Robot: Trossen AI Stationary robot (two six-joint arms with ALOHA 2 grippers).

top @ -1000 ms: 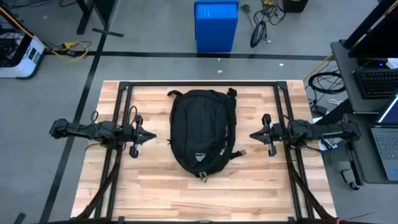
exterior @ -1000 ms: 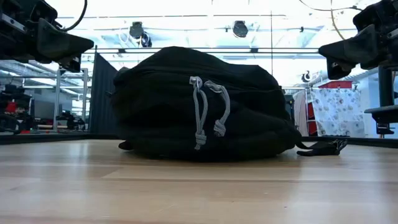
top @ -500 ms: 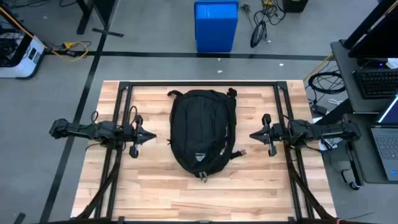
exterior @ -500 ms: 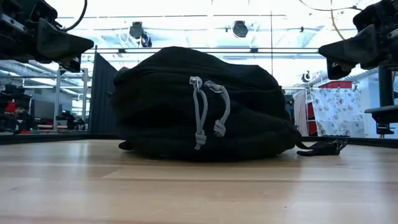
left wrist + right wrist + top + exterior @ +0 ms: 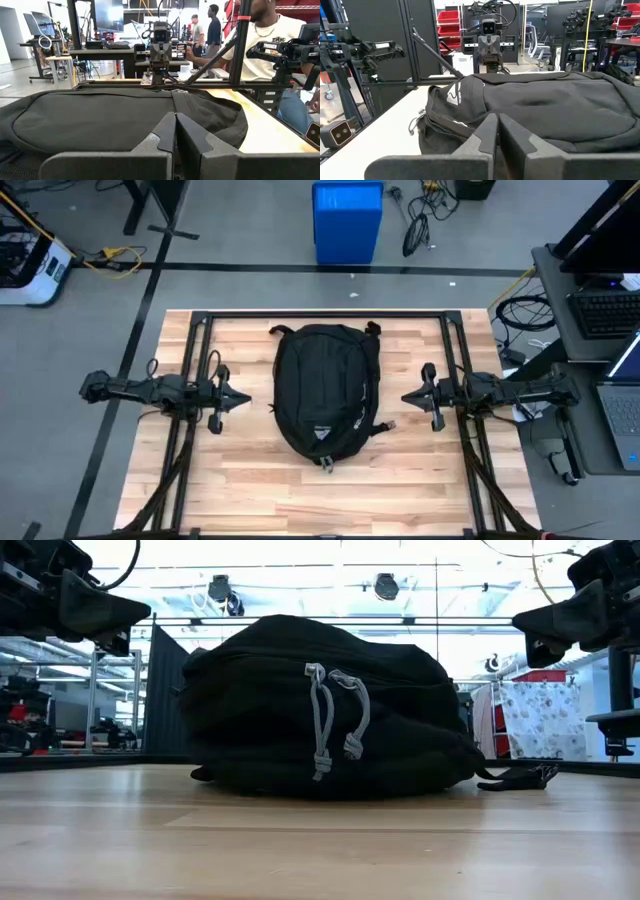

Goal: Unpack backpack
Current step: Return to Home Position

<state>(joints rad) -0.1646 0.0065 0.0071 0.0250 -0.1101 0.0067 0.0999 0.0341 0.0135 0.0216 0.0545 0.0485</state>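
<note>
Backpack (image 5: 326, 400) lies flat mid-bench (image 5: 250, 480). Zip pulls (image 5: 335, 720) hang side by side, so it looks zipped shut, and no contents visible outside it. Judging by that, unpack has nothing to show and all of it's left. Left hand (image 5: 246, 399) has fingers pressed together, empty, raised just off bag's left flank, no contact. Right hand (image 5: 404, 397) same on opp. side, tips aimed at bag.

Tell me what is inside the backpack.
Nothing visible: the backpack lies closed on the table, zipper pulls hanging together; any contents are covered.
</note>
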